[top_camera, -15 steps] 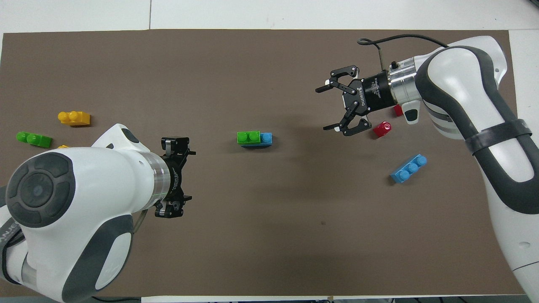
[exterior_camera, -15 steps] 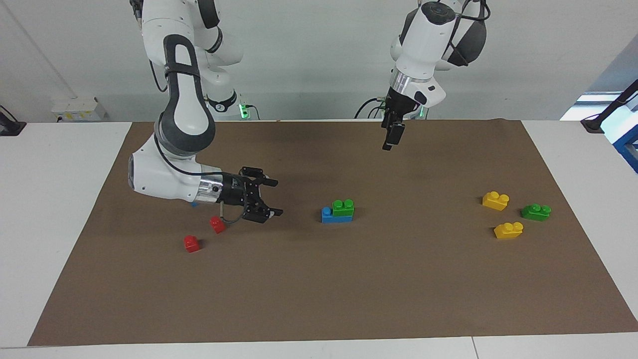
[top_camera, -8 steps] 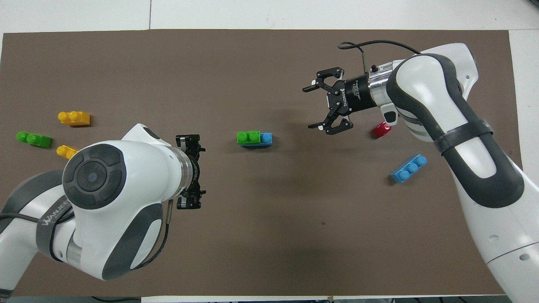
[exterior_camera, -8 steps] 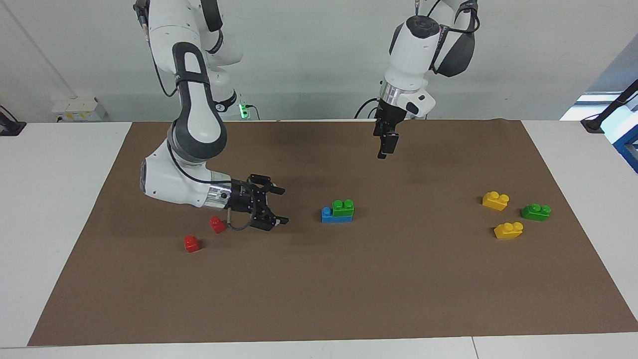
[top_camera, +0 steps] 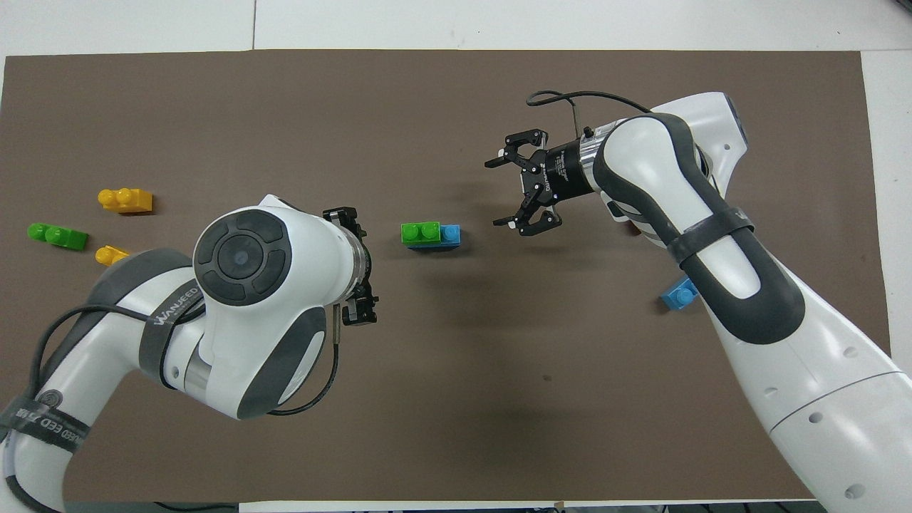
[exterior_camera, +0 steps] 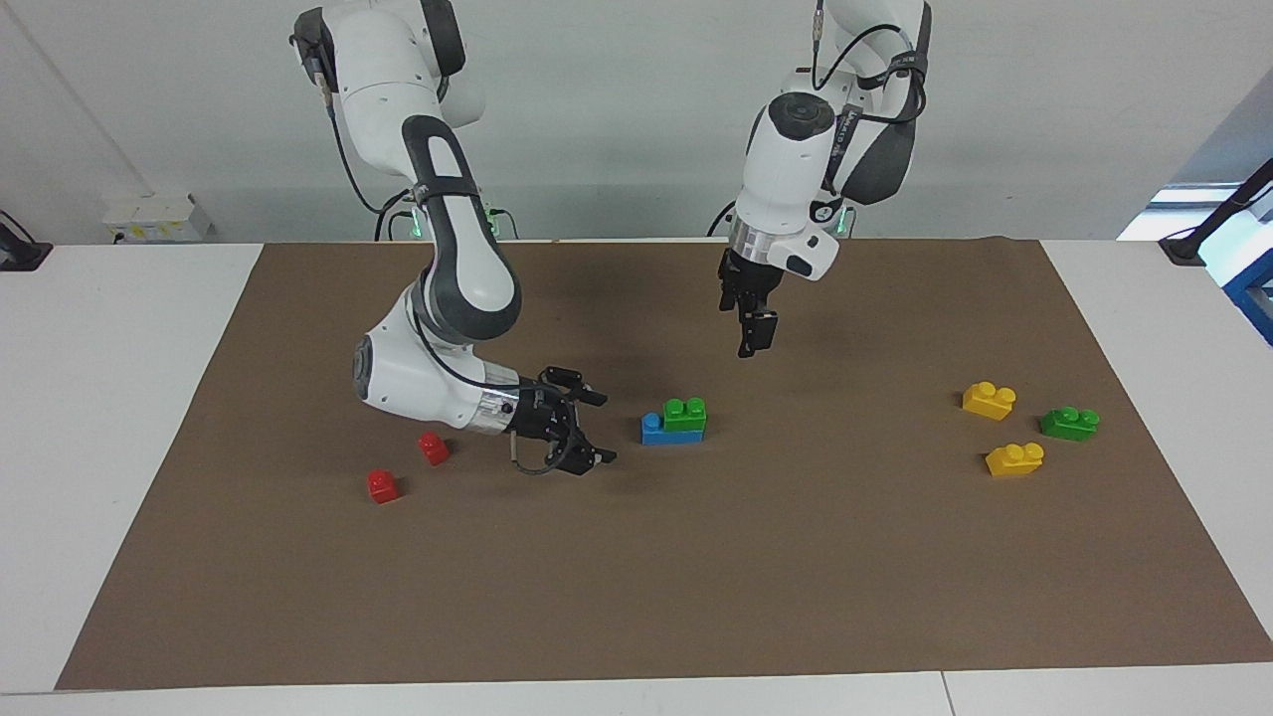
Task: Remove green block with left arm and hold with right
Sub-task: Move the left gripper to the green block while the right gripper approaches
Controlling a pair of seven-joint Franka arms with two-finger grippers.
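The green block (exterior_camera: pixel 685 413) is a bright two-stud brick stuck on a blue brick (exterior_camera: pixel 653 430) at the middle of the brown mat; it also shows in the overhead view (top_camera: pixel 420 232). My right gripper (exterior_camera: pixel 594 430) is open and empty, raised over the mat beside the stack toward the right arm's end, a short gap away; it also shows in the overhead view (top_camera: pixel 496 192). My left gripper (exterior_camera: pixel 748 346) points down, open and empty, raised over the mat close to the stack.
A darker green brick (exterior_camera: pixel 1069 423) and two yellow bricks (exterior_camera: pixel 989 399) (exterior_camera: pixel 1014 458) lie toward the left arm's end. Two red blocks (exterior_camera: pixel 434 447) (exterior_camera: pixel 382 485) lie under the right arm. A loose blue brick (top_camera: pixel 678 294) is partly hidden by that arm.
Both arms have closed in on the stack. The right gripper moved down and across the mat toward it. The left gripper came down and out toward it.
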